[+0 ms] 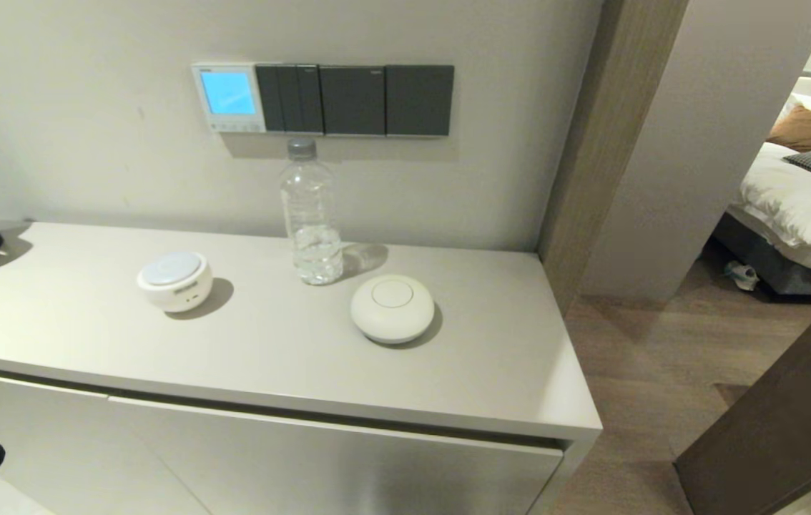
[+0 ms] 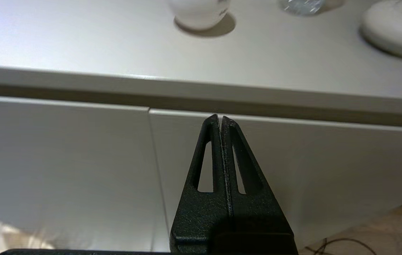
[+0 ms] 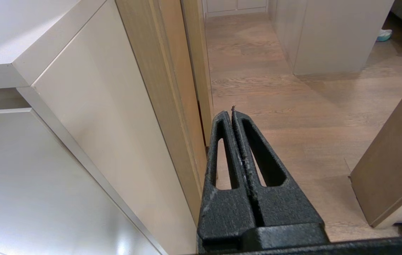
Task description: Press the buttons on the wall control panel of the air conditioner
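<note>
The air conditioner's wall control panel (image 1: pixel 228 97) is mounted on the beige wall above the tabletop (image 1: pixel 269 357), its screen lit light blue. The buttons (image 1: pixel 232 126) run as a row of small pale keys along the panel's bottom edge, under the screen. Touching the panel's right side is a row of dark grey switch plates (image 1: pixel 355 100). Landmark for positions: the clear water bottle (image 1: pixel 310 214) with grey cap, standing upright on the tabletop near the wall, directly below the first switch plate and just right of the panel. Left of the bottle and slightly nearer the tabletop's front edge sits a round white device with a pale blue-grey top (image 1: pixel 175 280). Right of the bottle and also nearer the front edge sits a flat white dome-shaped device (image 1: pixel 392 309); neither touches the bottle. Left tool (image 2: pixel 220 118): fingers pressed together, holding nothing, low in front of the cabinet doors (image 2: pixel 80 159), below the tabletop edge and well apart from the panel. Right tool (image 3: pixel 232 113): fingers likewise together and empty, off the cabinet's right end beside the wooden door frame (image 3: pixel 172 88), over the wood floor (image 3: pixel 293 106). Far right of the bottle, through the doorway, a bed with white bedding (image 1: pixel 799 200) is visible.
</note>
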Controlling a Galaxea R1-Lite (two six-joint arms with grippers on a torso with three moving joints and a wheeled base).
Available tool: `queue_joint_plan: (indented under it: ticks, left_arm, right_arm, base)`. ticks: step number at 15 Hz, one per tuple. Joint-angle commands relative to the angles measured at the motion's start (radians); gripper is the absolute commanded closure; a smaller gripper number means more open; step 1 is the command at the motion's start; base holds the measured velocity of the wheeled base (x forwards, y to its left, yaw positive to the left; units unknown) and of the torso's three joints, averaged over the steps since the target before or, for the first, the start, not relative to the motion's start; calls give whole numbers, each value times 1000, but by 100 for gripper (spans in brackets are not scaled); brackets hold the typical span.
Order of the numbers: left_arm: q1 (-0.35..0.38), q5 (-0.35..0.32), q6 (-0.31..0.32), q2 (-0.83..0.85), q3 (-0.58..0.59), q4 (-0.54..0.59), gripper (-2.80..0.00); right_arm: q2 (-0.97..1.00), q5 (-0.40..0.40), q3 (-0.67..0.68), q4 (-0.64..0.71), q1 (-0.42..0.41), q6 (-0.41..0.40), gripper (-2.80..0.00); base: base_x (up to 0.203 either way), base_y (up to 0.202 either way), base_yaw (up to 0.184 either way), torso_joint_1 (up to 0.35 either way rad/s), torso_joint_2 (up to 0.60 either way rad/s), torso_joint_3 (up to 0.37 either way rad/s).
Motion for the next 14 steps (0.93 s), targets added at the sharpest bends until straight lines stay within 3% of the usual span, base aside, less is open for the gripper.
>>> queue_joint_plan:
  ticks: [1, 4, 7, 9, 14]
  left_arm:
    - [10, 53, 11, -1, 37, 2, 0]
    - [46, 119, 50, -38, 70, 6, 0]
    - [157, 120, 96, -114, 99, 40, 0]
    - [199, 100, 126, -182, 119, 69, 0]
    - [206, 15, 132, -295, 207, 76, 0]
  right_arm:
    - [0, 0, 3, 0, 0, 0, 0]
    - [0, 0, 3, 0, 0, 0, 0]
    - [0, 0, 3, 0, 0, 0, 0]
    - [0, 0, 3, 0, 0, 0, 0]
    - [0, 0, 3, 0, 0, 0, 0]
  base:
    - [0, 0, 0, 0, 0, 0]
    - [0, 0, 0, 0, 0, 0]
    - [0, 0, 0, 0, 0, 0]
    - [0, 0, 0, 0, 0, 0]
    - [0, 0, 0, 0, 0, 0]
